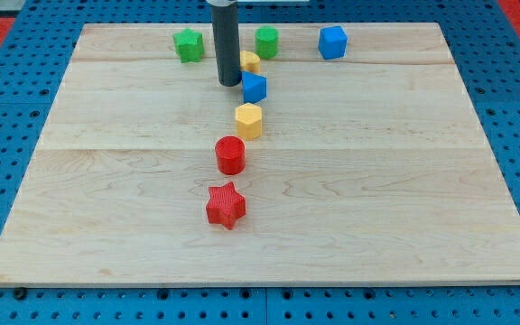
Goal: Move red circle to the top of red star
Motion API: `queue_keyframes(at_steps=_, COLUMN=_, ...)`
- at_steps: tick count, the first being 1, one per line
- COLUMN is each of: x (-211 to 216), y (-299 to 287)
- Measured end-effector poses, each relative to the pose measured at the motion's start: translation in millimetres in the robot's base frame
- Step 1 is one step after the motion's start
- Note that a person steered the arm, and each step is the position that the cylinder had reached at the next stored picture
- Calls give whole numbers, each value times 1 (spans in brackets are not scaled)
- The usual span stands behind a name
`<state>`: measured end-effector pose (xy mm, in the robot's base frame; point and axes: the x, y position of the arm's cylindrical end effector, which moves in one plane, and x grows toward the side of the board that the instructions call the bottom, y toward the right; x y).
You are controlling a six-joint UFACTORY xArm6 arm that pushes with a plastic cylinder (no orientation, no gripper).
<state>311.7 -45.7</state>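
Observation:
The red circle (230, 154) sits near the board's middle, just above the red star (226, 206), with a small gap between them. My tip (230, 84) is at the end of the dark rod, near the view's top, well above the red circle. It stands just left of the blue block (255, 88) and next to a yellow block (251, 61).
A yellow hexagon (248, 120) lies between the blue block and the red circle. A green star (188, 45), a green block (266, 41) and a blue cube (332, 41) line the wooden board's (404, 181) top edge.

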Motion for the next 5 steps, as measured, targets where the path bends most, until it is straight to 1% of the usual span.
queue_keyframes(at_steps=1, x=-12, y=0)
queue_keyframes(at_steps=3, x=-10, y=-4)
queue_keyframes(at_steps=5, x=46, y=-33)
